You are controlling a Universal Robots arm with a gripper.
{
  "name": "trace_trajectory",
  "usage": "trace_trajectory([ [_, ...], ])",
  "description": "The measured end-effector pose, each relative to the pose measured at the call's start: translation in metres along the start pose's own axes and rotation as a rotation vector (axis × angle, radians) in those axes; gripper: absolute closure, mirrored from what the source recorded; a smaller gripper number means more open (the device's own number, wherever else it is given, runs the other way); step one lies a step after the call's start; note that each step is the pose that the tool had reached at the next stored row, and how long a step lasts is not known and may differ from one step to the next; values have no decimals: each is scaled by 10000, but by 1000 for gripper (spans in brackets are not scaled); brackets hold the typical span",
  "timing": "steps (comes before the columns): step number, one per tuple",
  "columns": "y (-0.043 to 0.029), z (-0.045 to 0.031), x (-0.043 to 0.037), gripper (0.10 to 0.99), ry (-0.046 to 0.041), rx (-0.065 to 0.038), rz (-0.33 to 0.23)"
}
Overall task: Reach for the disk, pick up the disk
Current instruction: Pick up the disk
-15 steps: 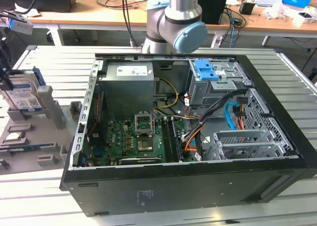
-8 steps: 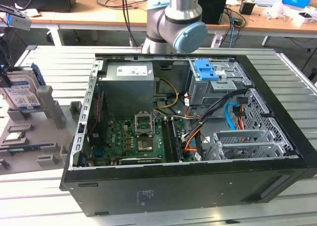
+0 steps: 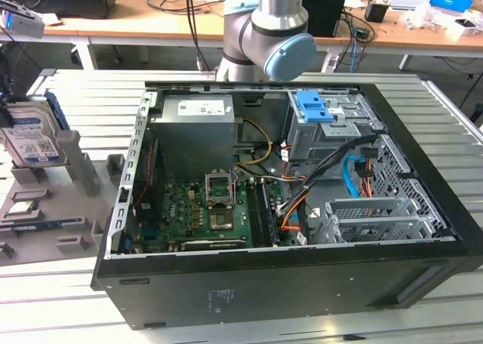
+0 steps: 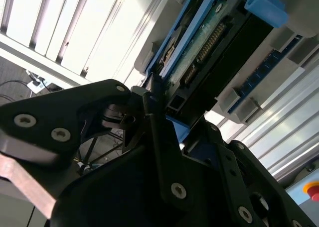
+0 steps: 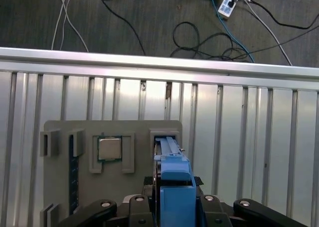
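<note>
The disk (image 5: 174, 173) stands on edge in a slot of the grey holder (image 5: 132, 130), directly in front of your gripper (image 5: 171, 203), its blue rail on the gripper's midline. You cannot tell from these views whether the gripper is clamped on it or loose. Likely risks: a hold on the plastic rail alone could slip, and a tilted lift could jam the disk in its slot, dragging the holder and unsettling the square chip (image 5: 109, 149) just beside it

Metal disk (image 3: 32, 139), seemingly plastic-railed
</note>
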State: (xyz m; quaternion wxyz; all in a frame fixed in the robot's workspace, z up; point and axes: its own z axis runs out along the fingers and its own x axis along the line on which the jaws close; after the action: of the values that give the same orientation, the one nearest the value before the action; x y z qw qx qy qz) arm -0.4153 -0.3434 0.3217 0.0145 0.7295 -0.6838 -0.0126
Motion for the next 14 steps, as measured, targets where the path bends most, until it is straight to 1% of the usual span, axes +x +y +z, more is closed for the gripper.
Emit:
trace_trajectory([
  [1, 0, -14, 0, 722, 0, 1, 0],
  [6, 4, -129, -1, 722, 0, 0, 0],
  [12, 7, -208, -1, 722, 0, 1, 0],
  [14, 8, -253, -1, 722, 0, 0, 0],
])
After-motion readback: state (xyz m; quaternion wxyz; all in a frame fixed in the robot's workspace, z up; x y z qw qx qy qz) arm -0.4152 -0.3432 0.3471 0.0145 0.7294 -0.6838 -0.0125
